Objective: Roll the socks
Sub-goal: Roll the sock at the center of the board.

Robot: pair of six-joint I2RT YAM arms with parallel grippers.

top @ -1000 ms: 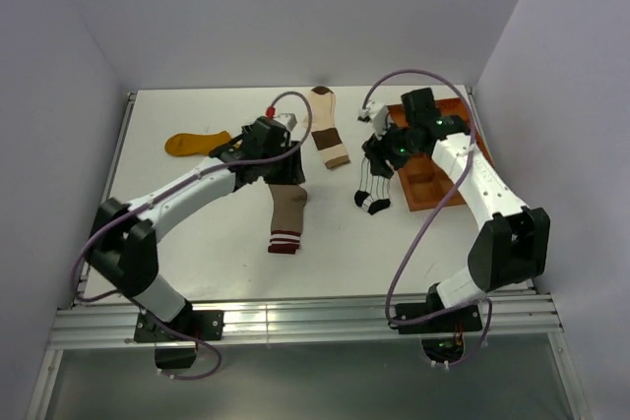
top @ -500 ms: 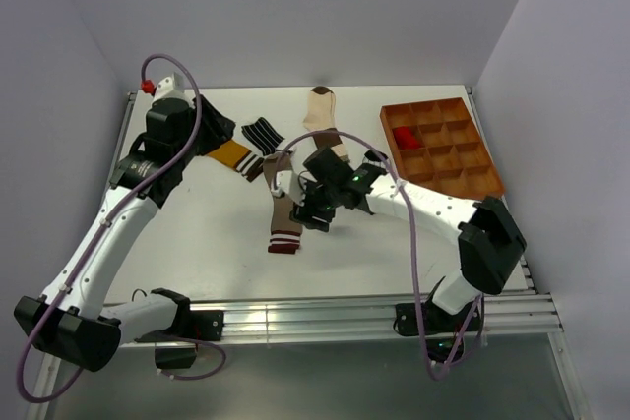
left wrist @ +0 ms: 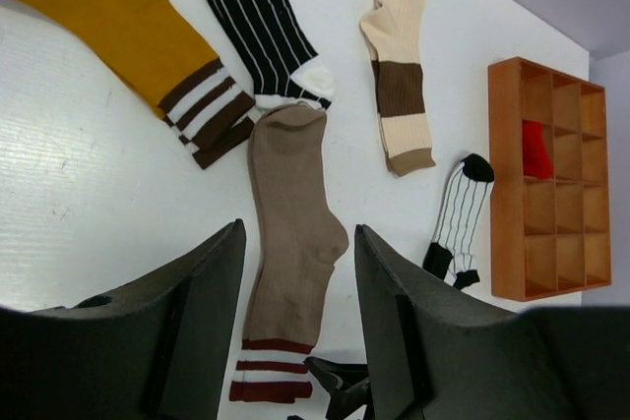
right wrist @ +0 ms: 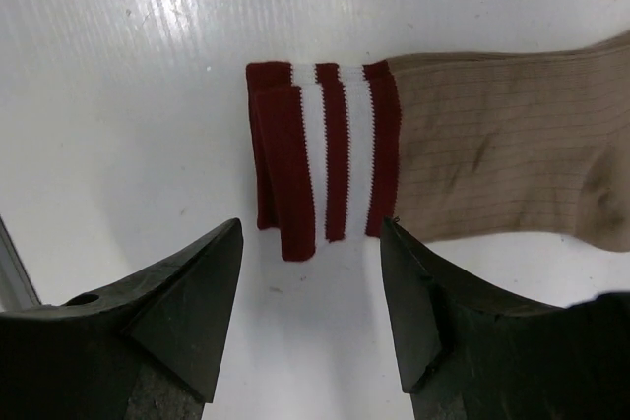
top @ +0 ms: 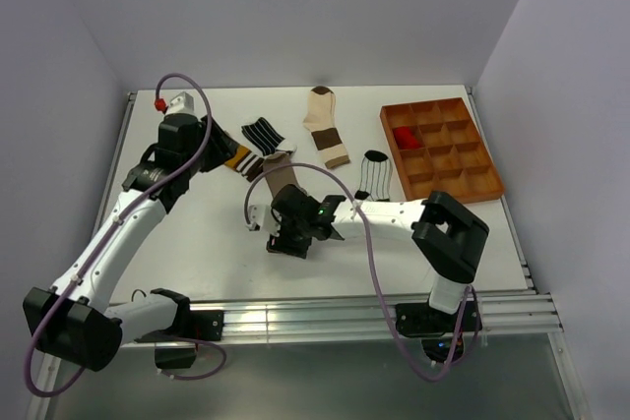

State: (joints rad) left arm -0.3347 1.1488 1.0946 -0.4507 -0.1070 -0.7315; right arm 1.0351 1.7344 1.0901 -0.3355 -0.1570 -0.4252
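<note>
The white counter (top: 197, 243) carries a brown wooden compartmented tray (top: 455, 192) at its far right corner and 5 socks spread flat across its far half. The long taupe ribbed sock (left wrist: 295, 194) lies near the counter's middle, toe toward the far edge and its maroon-and-white striped cuff toward the near edge. The mustard yellow sock with a brown-and-white striped cuff (left wrist: 108, 7) lies toward the far left corner, its cuff just beside the taupe toe. The cream-and-brown sock (top: 325, 125) lies at the middle of the far edge. The black sock with thin white stripes (top: 262, 134) sits between those 2, its white toe meeting the taupe toe. The white pinstriped sock with black toe and heel (top: 374, 176) lies just beside the tray. The left pincer (left wrist: 298, 233) hovers open above the mustard yellow sock, holding nothing. The right pincer (right wrist: 310, 228) is low over the striped cuff, jaws spread, also holding nothing. The small red sock (top: 405, 136) sits bunched in the tray, 2nd compartment from the far end in the column nearest the counter's middle.
</note>
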